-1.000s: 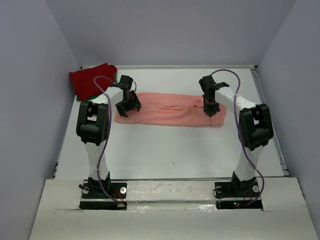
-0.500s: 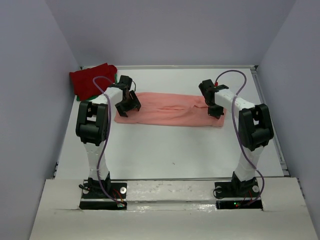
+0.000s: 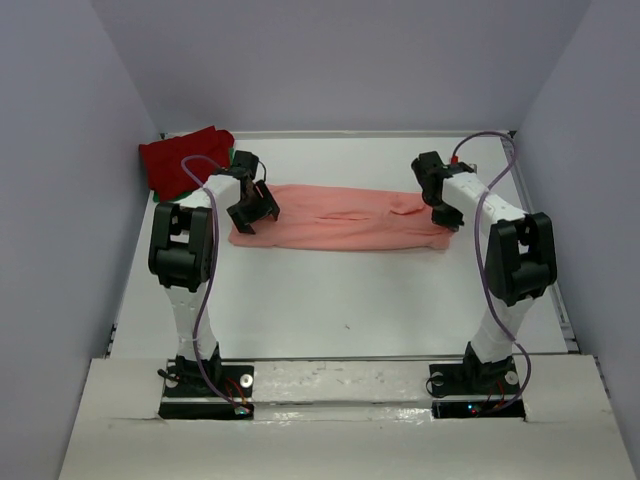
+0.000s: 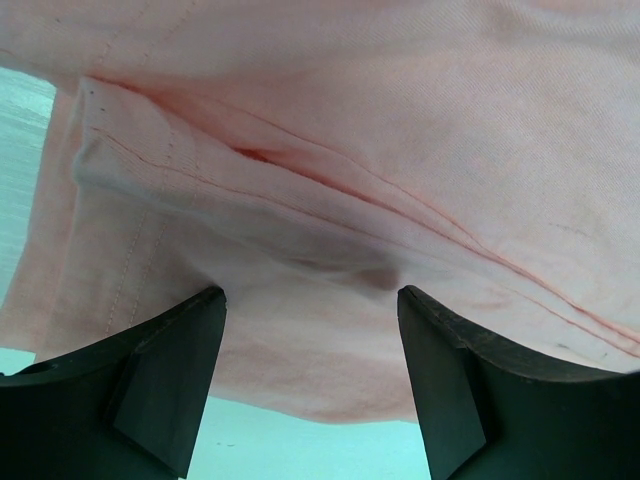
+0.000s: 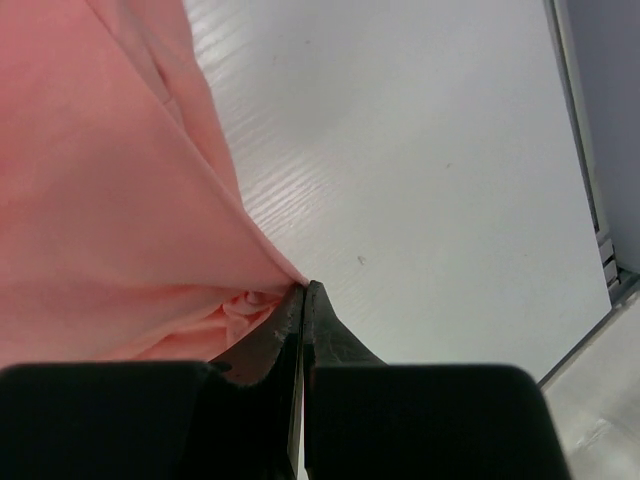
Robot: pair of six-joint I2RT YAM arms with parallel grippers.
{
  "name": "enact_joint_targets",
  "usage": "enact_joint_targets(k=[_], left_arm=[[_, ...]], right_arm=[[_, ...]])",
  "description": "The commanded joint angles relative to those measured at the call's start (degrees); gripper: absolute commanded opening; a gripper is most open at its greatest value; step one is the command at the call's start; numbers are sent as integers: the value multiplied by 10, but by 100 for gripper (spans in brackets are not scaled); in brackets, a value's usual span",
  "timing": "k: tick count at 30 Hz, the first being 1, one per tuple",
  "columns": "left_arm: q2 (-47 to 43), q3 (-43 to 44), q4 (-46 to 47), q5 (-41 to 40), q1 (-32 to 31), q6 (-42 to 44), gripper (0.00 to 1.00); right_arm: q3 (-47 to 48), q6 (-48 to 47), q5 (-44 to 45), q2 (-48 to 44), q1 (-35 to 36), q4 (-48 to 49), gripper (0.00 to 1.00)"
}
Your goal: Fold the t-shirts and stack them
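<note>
- The pink shirt (image 3: 340, 218) lies flat across the far half of the table (image 3: 350, 300), stretched into a long strip running left to right between the two arms.
- It isn't a tidy pad. There's a crease along the middle and the right end looks a bit bunched.
- The left gripper (image 3: 252, 207) sits over the left end of that strip. In its wrist view (image 4: 312, 380) the fingers (image 4: 160, 380) are spread wide with nothing between them, and the cloth fills the view just past the tips, with a hem and a stitched seam showing. I can't tell if the tips actually touch the fabric.
- The right gripper (image 3: 447, 210) is at the right end of the strip. In its wrist view (image 5: 303, 300) the two fingers are pressed tight together, and the near-right corner of the pink cloth is drawn to a point right at the tips, with little wrinkles bunched there. So it's pinching that corner.
- To the right of that pinch there's only bare white tabletop.
- The dark red shirt (image 3: 180, 160) is a rumpled heap in the far-left corner, well apart from the pink one.
- A sliver of the green shirt (image 3: 156, 196) peeks out under the near edge of the red heap. It's too small to say more.
- A purple cable (image 3: 205, 310) loops along each arm.
</note>
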Motion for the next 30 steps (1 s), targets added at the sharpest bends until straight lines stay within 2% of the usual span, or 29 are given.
enact_joint_targets(k=[1, 6, 11, 15, 19, 20, 22, 24, 28, 30], left_arm=[[33, -38, -6, 17, 1, -4, 82], [36, -35, -6, 21, 2, -3, 82], [37, -36, -6, 24, 3, -1, 82], [34, -36, -6, 24, 3, 0, 82], [33, -37, -6, 23, 5, 1, 82], [33, -37, -5, 24, 6, 1, 82], [33, -36, -5, 23, 6, 1, 82], [32, -36, -5, 21, 5, 1, 82], [31, -39, -2, 20, 5, 1, 82], [31, -39, -2, 21, 5, 1, 82]], right_arm=[[60, 18, 62, -5, -22, -43, 0], [104, 9, 82, 19, -32, -67, 0], [137, -18, 66, 43, -39, -66, 0], [137, -30, 57, 56, -45, -61, 0], [100, -49, -6, 40, -45, -26, 0], [86, -49, -36, 31, -45, -14, 3], [36, -69, -67, 7, -45, 34, 30], [24, -76, -74, -11, -45, 41, 46], [21, -82, -62, -23, -45, 34, 56], [22, -76, -65, -39, -45, 31, 56]])
